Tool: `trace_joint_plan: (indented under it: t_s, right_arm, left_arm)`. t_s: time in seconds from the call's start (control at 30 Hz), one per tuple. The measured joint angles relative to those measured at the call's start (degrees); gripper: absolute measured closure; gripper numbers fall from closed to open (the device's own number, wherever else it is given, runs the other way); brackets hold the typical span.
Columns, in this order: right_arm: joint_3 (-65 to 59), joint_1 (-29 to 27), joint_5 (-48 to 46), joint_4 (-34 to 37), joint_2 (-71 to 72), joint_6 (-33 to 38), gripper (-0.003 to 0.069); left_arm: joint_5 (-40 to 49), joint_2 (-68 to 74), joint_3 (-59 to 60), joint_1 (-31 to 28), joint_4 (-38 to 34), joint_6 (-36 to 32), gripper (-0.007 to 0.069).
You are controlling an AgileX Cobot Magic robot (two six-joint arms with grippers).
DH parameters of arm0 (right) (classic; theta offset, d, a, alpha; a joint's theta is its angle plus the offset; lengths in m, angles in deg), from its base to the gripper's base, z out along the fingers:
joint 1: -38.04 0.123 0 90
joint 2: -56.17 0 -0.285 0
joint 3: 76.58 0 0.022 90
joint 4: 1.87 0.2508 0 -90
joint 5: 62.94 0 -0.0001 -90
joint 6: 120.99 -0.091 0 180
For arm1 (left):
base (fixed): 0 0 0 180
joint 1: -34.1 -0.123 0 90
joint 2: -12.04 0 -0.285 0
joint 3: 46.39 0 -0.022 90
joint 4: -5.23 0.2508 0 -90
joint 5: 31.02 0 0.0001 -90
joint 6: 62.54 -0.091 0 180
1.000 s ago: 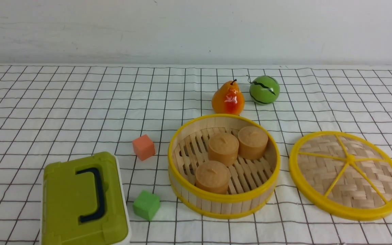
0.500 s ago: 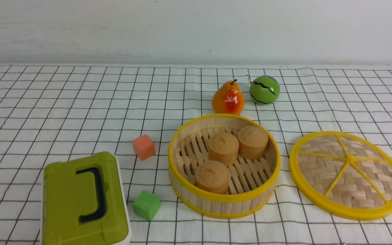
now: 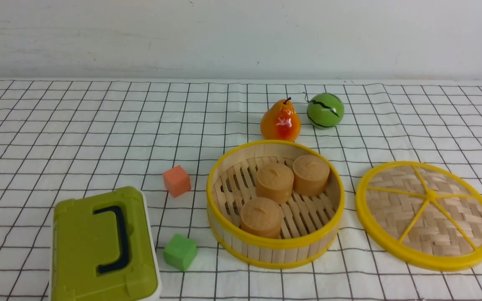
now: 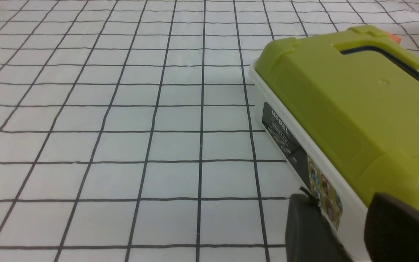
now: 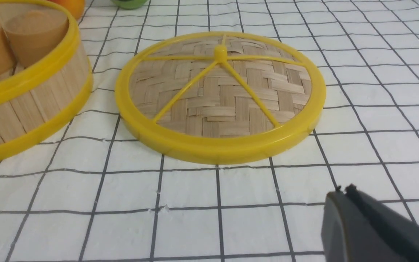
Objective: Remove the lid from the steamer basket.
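The steamer basket (image 3: 274,251) stands open on the checked cloth with three tan cylinder cakes (image 3: 274,182) inside. The lid (image 3: 427,215) lies flat on the cloth just to its right, apart from it. No gripper shows in the front view. In the right wrist view my right gripper (image 5: 344,191) is shut and empty, low over the cloth on the near side of the lid (image 5: 220,94), with the basket (image 5: 24,105) off to the side. In the left wrist view my left gripper (image 4: 340,203) is open and empty beside the olive-green box (image 4: 347,102).
The olive-green box with a dark handle (image 3: 103,246) sits at the front left. An orange cube (image 3: 177,180) and a green cube (image 3: 180,251) lie between it and the basket. A pear (image 3: 280,121) and a green striped ball (image 3: 325,110) stand behind the basket.
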Motion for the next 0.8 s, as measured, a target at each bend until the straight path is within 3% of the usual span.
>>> trace_joint_plan:
  t_s: [0.8]
  right_arm:
    - [0.0,0.0,0.0,0.0,0.0,0.0,0.067]
  left_arm:
    - [0.0,0.0,0.0,0.0,0.0,0.0,0.0386]
